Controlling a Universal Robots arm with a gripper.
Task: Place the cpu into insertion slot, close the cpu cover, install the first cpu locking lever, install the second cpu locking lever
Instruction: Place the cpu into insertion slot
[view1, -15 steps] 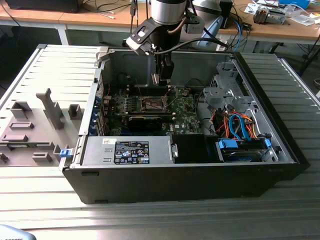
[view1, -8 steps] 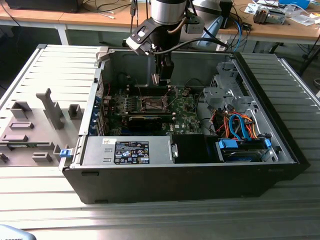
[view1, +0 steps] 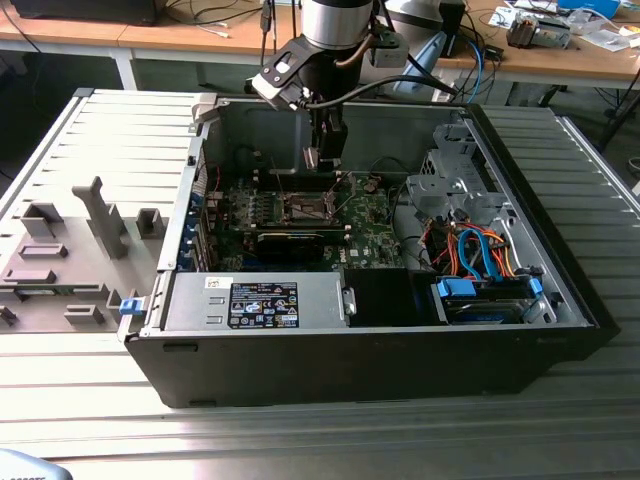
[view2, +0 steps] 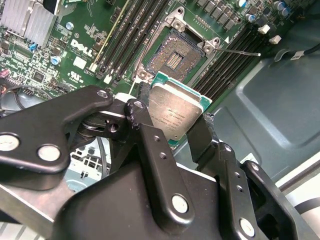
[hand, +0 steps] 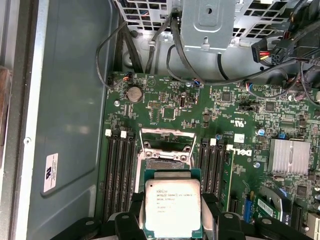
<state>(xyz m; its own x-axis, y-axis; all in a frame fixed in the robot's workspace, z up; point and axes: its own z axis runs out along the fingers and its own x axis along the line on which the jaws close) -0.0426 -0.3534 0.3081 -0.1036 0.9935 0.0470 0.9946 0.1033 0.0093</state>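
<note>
My gripper is shut on the cpu, a pale silver square chip on a green carrier, clamped by two opposite edges between black fingers. In the first wrist view the cpu hangs just short of the insertion slot. The insertion slot lies open with its dark pin field bare. A grey metal frame, apparently the cpu cover, stands raised at the slot's far edge. A thin locking lever sticks out sideways, unlatched. In the exterior view my gripper hovers above the slot.
Black memory slots flank the socket on both sides. A long black card lies in front of the socket. A drive cage with coloured cables fills the exterior view's right. The power supply sits at the case's front.
</note>
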